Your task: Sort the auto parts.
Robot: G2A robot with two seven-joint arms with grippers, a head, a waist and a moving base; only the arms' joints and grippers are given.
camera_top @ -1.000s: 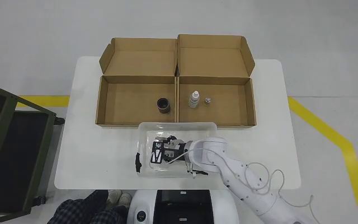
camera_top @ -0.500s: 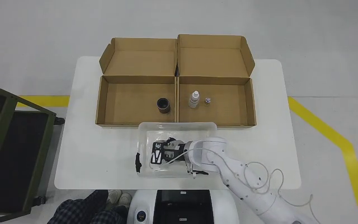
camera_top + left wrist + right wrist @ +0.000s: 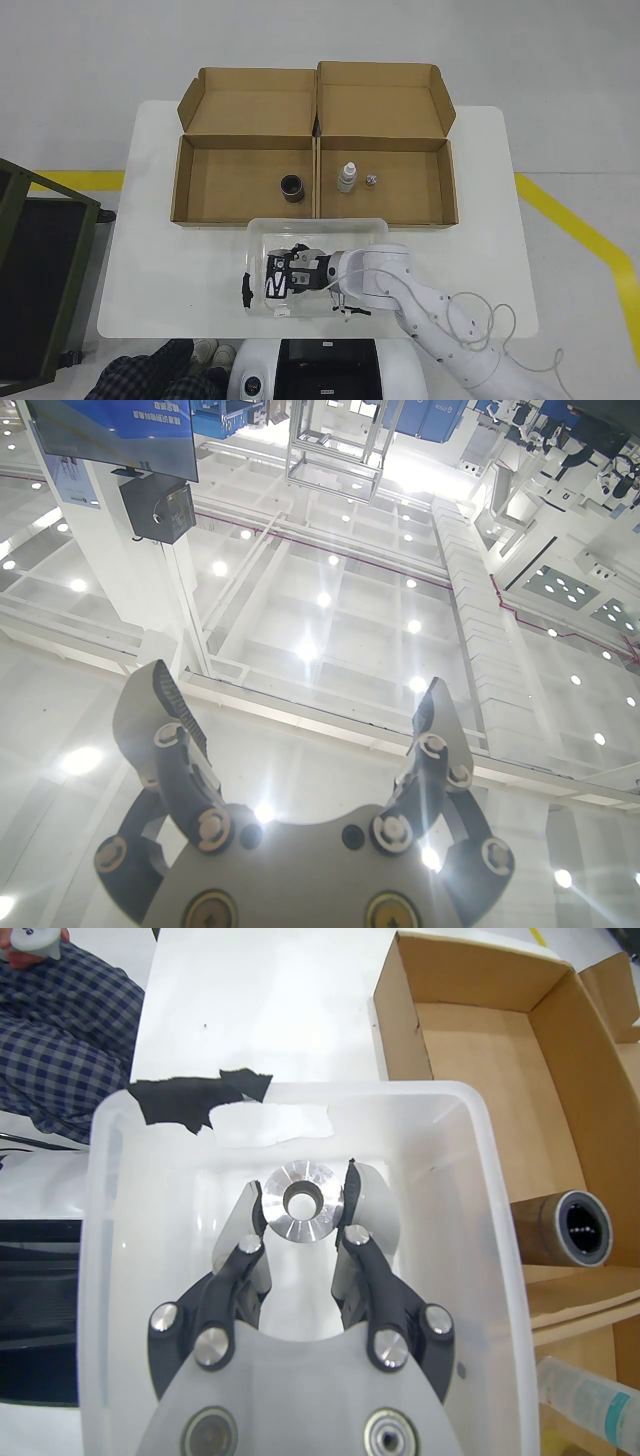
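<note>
fingers (image 3: pixel 357 1193) of your right gripper (image 3: pixel 303 1188) press both sides of the metal ring (image 3: pixel 320 1218), over the clear bin (image 3: pixel 480 1128), so it looks gripped, already being lifted. your left gripper (image 3: pixel 300 705) faces the ceiling (image 3: pixel 320 550), fingers (image 3: pixel 170 700) apart, holding nothing. from the top, the dark sleeve (image 3: pixel 291 186) lies in the left box (image 3: pixel 215 195); the bottle (image 3: pixel 346 176) and a small part (image 3: pixel 371 180) sit in the right box (image 3: pixel 420 195) (three sorted, by my count). the ring is left to box.
</note>
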